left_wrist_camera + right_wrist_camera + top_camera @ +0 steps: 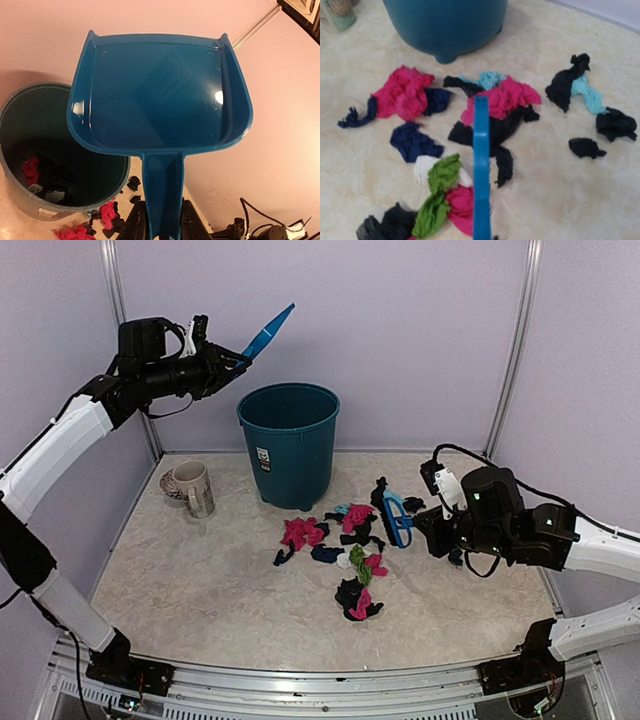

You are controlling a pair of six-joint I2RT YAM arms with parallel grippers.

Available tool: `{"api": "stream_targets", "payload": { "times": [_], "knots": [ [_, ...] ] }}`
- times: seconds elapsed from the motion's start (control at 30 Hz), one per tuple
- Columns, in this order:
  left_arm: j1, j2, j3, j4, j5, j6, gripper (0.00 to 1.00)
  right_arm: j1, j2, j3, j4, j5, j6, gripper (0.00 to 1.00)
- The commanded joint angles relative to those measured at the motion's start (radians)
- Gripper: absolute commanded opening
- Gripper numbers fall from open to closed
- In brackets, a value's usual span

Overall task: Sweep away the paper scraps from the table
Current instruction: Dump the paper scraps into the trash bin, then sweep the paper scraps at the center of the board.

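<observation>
Dustpan [160, 95] aloft, brush [396, 518] by scraps [302, 532]

Glossy plastic dustpan [160, 95]; crumpled paper scraps [490, 100]; matt marble-patterned table [200, 580].

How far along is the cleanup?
Partly done: a few crumpled pink and black scraps lie inside the round teal plastic bin. In hand: the left gripper holds the empty blue plastic dustpan raised near it; the right gripper holds the blue hand brush. Left: a pile of crumpled paper scraps on the beige table.
</observation>
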Motion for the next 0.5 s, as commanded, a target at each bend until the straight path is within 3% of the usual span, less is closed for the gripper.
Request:
{"api": "stream_targets", "payload": {
  "times": [0.0,0.3,0.47],
  "knots": [
    [-0.054,-0.121,-0.056,-0.187,-0.151,0.221,0.00,-0.005,-0.018,0.038,0.006,-0.040,0.010,0.00],
    [-0.216,-0.347,-0.281,-0.358,-0.487,0.377,0.00,-0.003,0.009,0.038,0.042,-0.186,0.031,0.00],
    [-0.410,-0.412,-0.389,-0.446,-0.751,0.360,0.00,-0.002,0.032,0.036,0.043,-0.186,0.035,0.00]
  ]
}}
